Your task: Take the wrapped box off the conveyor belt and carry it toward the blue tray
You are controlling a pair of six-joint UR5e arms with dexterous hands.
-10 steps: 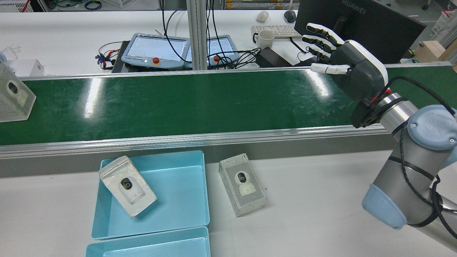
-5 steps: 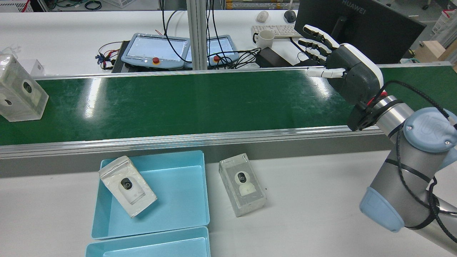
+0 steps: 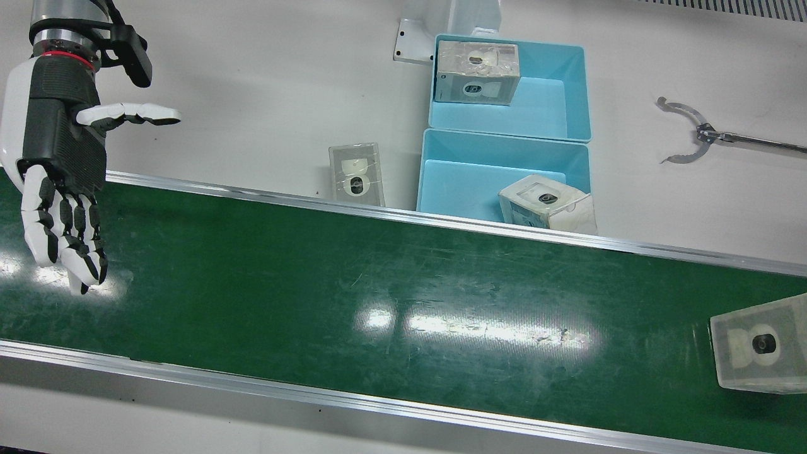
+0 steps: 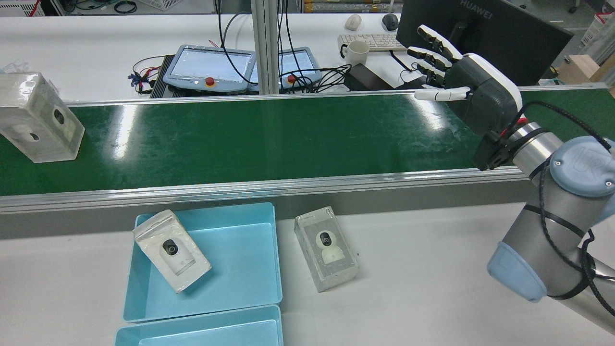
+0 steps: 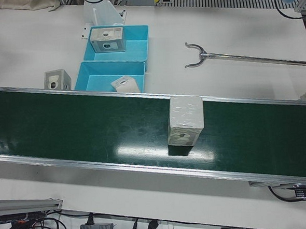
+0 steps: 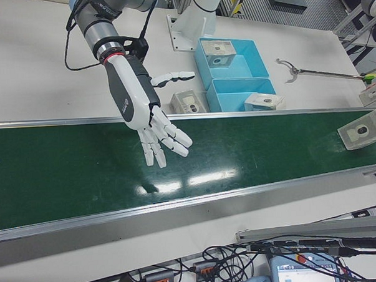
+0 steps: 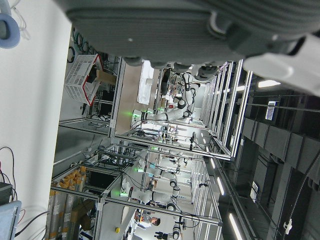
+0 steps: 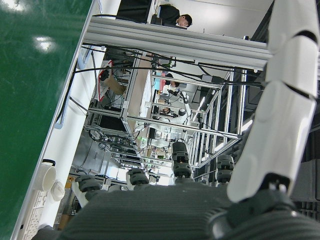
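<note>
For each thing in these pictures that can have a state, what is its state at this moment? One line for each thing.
right hand: open, empty, above the belt.
left hand: open, empty, raised.
wrapped box on the conveyor belt: upright, free, far from the right hand.
near blue tray: holds one box, tilted.
far blue tray: holds one box.
box on the table: lying flat, outside the trays.

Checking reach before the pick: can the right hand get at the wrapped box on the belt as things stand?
Probably not yet. The right hand hangs open over one end of the conveyor belt, while the wrapped box stands at the opposite end. Nothing lies between them.
</note>
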